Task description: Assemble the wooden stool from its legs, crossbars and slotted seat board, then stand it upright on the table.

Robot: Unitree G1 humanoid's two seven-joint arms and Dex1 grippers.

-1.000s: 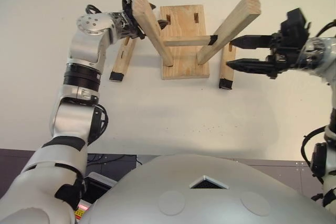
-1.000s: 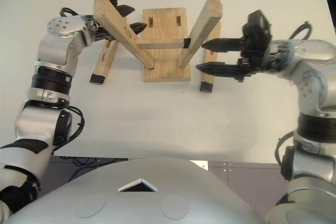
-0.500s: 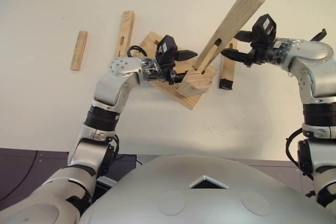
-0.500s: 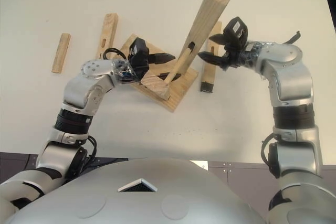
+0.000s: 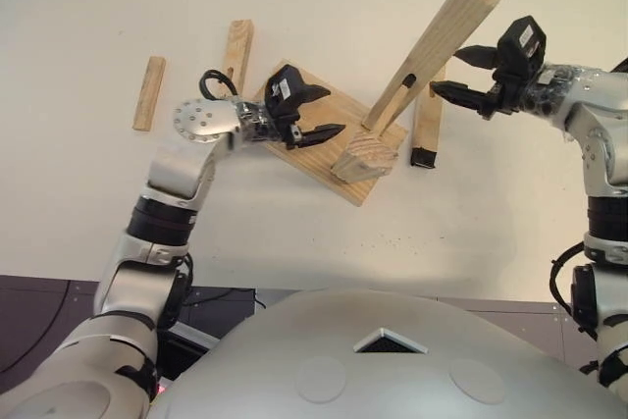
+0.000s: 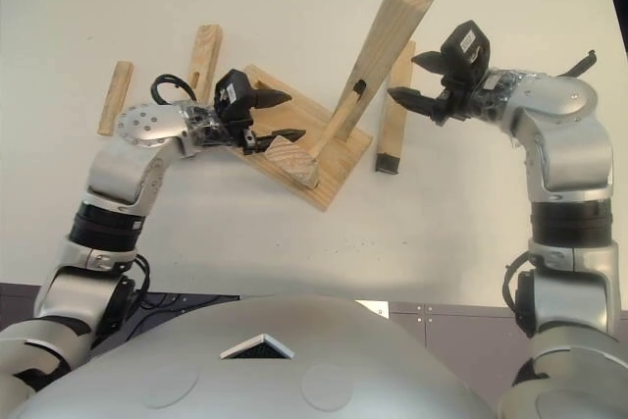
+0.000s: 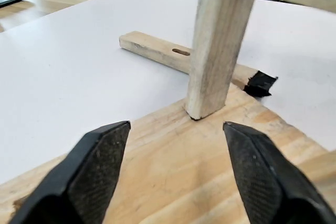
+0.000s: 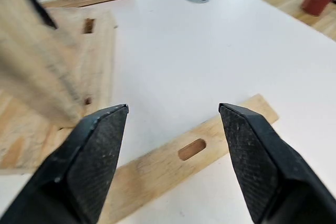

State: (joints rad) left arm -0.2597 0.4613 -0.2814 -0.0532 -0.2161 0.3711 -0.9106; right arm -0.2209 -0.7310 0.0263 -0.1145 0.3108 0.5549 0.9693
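On the seat board (image 5: 348, 113), two legs stand tilted in slots.

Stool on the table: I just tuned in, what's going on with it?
It is half built. The seat board lies flat on the table with two legs standing tilted in it. Both claws are open and hold nothing: the left claw hovers over the board, and the right claw is beside the upper part of one of those legs. Loose on the table lie two more legs and a short bar.

We see the seat board (image 5: 312, 156) flat, one standing leg (image 5: 437, 41) tilting toward 1 o'clock, loose leg (image 5: 426, 134) at 3, crossbar (image 5: 149, 93) at 9.
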